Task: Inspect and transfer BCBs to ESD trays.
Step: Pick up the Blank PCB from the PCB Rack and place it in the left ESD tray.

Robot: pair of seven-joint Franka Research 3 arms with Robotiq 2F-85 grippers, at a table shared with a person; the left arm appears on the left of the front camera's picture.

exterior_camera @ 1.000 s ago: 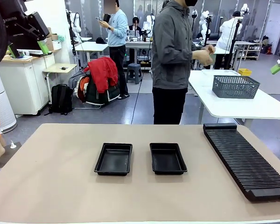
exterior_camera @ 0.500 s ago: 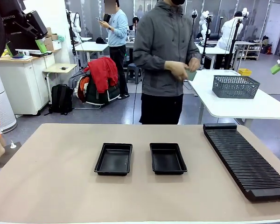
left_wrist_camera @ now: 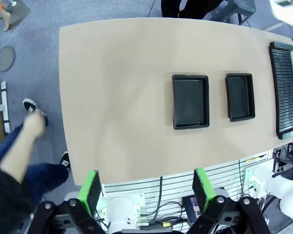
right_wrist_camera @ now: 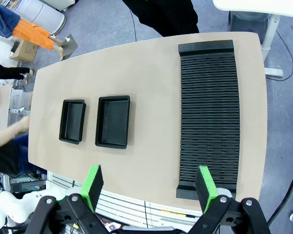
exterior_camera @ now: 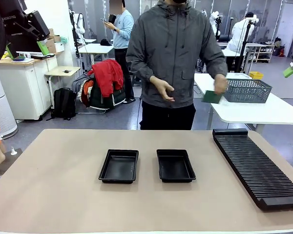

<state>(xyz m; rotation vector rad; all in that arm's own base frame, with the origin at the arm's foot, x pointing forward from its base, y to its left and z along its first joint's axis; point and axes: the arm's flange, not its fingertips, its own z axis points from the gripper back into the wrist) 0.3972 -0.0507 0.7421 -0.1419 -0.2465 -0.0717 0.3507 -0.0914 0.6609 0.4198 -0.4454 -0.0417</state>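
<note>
Two empty black ESD trays lie side by side mid-table: the left tray (exterior_camera: 119, 166) (left_wrist_camera: 190, 101) (right_wrist_camera: 72, 121) and the right tray (exterior_camera: 175, 165) (left_wrist_camera: 240, 97) (right_wrist_camera: 113, 121). Across the table a person faces me, with a green BCB (exterior_camera: 212, 97) held low in one hand and the other hand empty. My left gripper (exterior_camera: 28, 50) (left_wrist_camera: 146, 190) hangs open high over the near left edge of the table. My right gripper (right_wrist_camera: 149, 186) is open too, high above the near right edge. One of its green fingertips (exterior_camera: 291, 71) shows at the right border of the front view.
A long black ribbed rack (exterior_camera: 258, 165) (right_wrist_camera: 209, 114) (left_wrist_camera: 285, 90) runs along the table's right side. A grey mesh basket (exterior_camera: 246, 90) stands on a white table behind the person. The tan tabletop (exterior_camera: 58, 185) is bare left of and in front of the trays.
The person has turned from the white table behind to face my table and lowered a hand holding a green board. Both arms have stayed still.
</note>
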